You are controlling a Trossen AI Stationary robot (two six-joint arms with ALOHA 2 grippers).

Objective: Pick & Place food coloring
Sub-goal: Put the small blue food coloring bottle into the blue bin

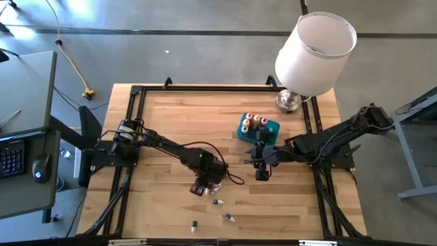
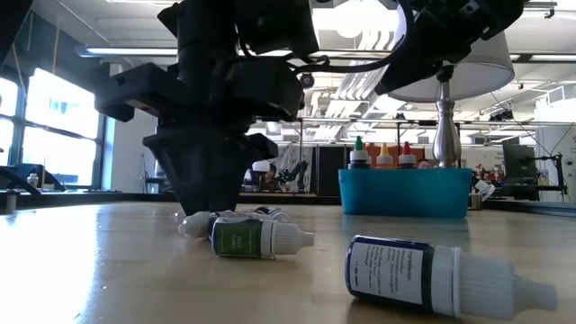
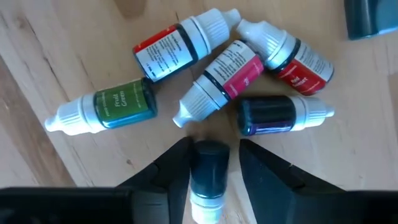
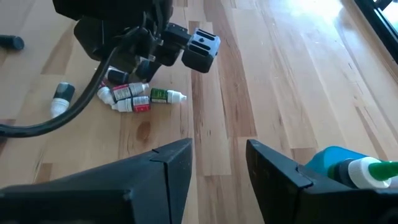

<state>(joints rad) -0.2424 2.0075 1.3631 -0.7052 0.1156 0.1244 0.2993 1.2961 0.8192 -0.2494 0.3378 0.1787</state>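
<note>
Low over the wooden counter (image 1: 171,123), the left gripper (image 3: 208,163) straddles a dark dropper bottle (image 3: 208,165) beside five loose plastic food-coloring bottles (image 3: 224,78), while the right gripper (image 4: 219,158) hangs open and empty near the teal rectangular plastic bin (image 1: 244,131).

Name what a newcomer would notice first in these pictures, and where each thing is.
The left claw sits low over a cluster of dropper bottles lying mid-table, one dark bottle between its fingers. A teal bin of upright bottles stands farther back, beside a lamp.
</note>
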